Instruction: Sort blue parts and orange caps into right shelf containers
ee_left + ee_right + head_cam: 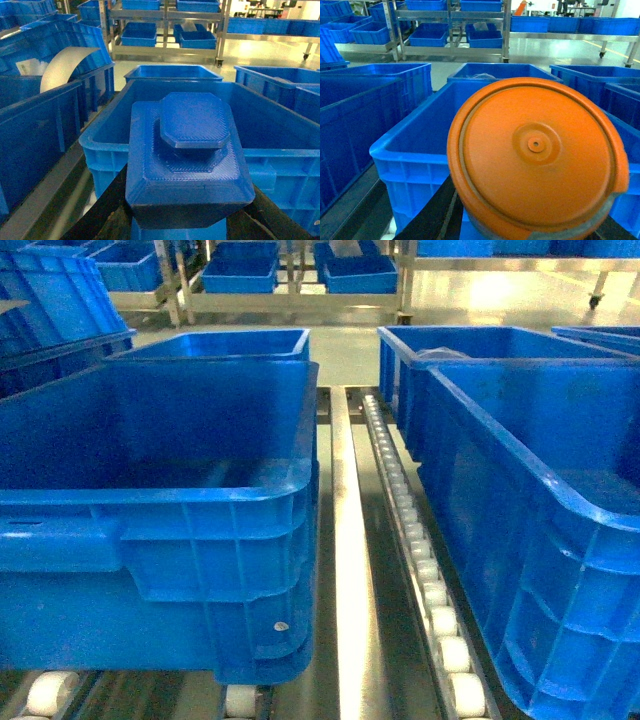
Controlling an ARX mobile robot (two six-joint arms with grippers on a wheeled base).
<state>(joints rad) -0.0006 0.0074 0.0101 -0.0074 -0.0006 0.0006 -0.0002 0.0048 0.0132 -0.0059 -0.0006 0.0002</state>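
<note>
Left crate (160,510): big bright blue box with thick rim and ribbed sides, resting on the shelf's white rollers.
Shelf (345,570): shiny steel rail and a roller row between the crates.
Right crate (540,500): same blue, just beside the rail.
Blue part (187,160): stepped block with an eight-sided knob on top, fine ridged surface, held in front of a crate.
Left hand (190,220): clenched around the blue part from below.
Orange cap (537,157): smooth round disc, raised rim, small centre dimple.
Right hand (530,227): grasping the orange cap; fingers mostly hidden.
</note>
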